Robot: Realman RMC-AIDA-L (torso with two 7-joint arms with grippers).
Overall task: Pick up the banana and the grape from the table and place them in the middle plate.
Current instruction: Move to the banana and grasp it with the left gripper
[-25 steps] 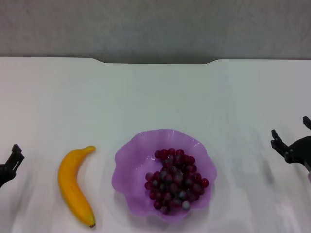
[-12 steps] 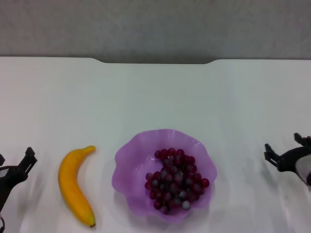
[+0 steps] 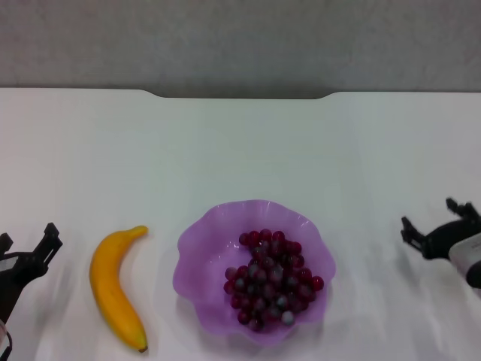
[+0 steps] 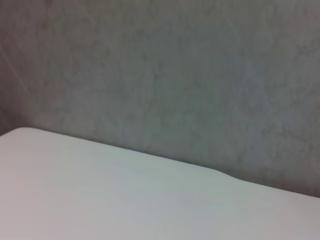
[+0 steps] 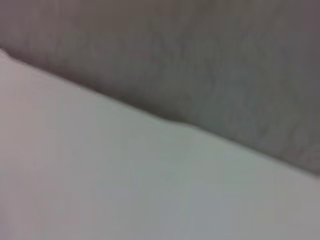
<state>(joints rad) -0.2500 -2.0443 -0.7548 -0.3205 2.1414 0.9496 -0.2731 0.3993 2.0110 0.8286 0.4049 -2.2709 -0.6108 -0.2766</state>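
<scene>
Banana [image 3: 114, 285] lies lengthwise on the table [image 3: 240, 150], just right of the open-fingered left gripper [image 3: 30, 247]; grapes [image 3: 270, 280] already lie in the purple plate [image 3: 203, 248]; right gripper [image 3: 430, 229], open, sits farther off.

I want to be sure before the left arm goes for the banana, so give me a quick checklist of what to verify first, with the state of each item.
1. Grape in the middle plate: ok, the bunch lies inside it.
2. Banana reachable: ok, it lies flat on the table, beside the plate and apart from it.
3. Room in the plate for the banana: ok, the side nearer the banana is bare.
4. Left tool ready: ok, open, empty, beside the banana and not touching it.
5. Right tool out of the way: ok, open, off to the plate's far side.
6. Wrist views useful: not ok, both show only table and wall.
</scene>
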